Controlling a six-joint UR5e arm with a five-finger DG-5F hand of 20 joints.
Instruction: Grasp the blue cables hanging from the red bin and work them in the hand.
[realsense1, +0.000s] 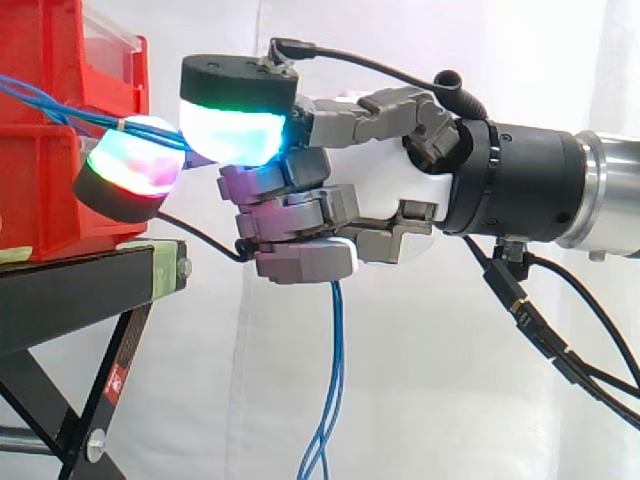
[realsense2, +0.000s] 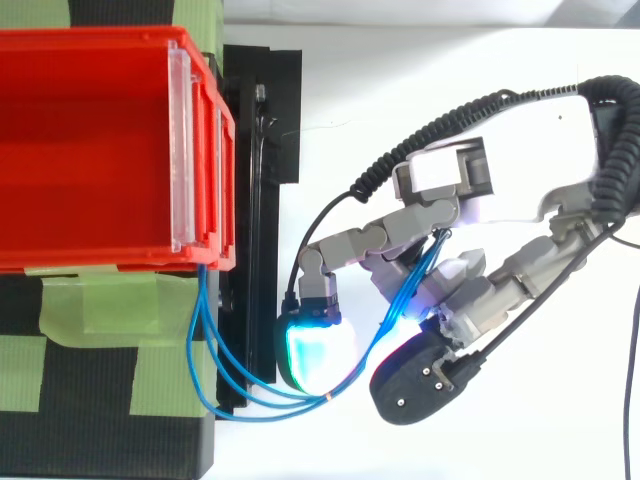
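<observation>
**White curtain (realsense1: 430, 400) station: grasp made, in-hand work outstanding**

**Hand.** The hand (realsense1: 365, 190) enters the side view from 3 o'clock, palm level, reaching toward 9 o'clock. Its fingers (realsense1: 290, 215) are curled shut round the blue cables (realsense1: 335, 380). Two glowing pads (realsense1: 235, 130) extend past the curl toward the bin, and the strands pass between them.

**Cable position.** In the side view the strands leave the red bin (realsense1: 60, 200) at 9 o'clock, run into the hand, and drop out below the curled fingers toward 6 o'clock. In the top view they exit at the bin's 5 o'clock corner, sag in loops toward 6 o'clock, then rise toward 2 o'clock into the hand.

**Axis.** Between bin and hand the long axis lies roughly 9-to-3, nearly level. Below the hand it lies 12-to-6, with the looped end pointing down.

**Surroundings.** The bin sits on a black stand (realsense1: 70, 290) at 8 o'clock of the hand. Green tape (realsense2: 100, 300) covers the surface at the bin's 6 o'clock side in the top view.

**Progress.** The grasp appears complete: the cables are enclosed and hang from the hand. Working them in the hand is judged to be the remaining step. How far that has gone cannot be told.
</observation>
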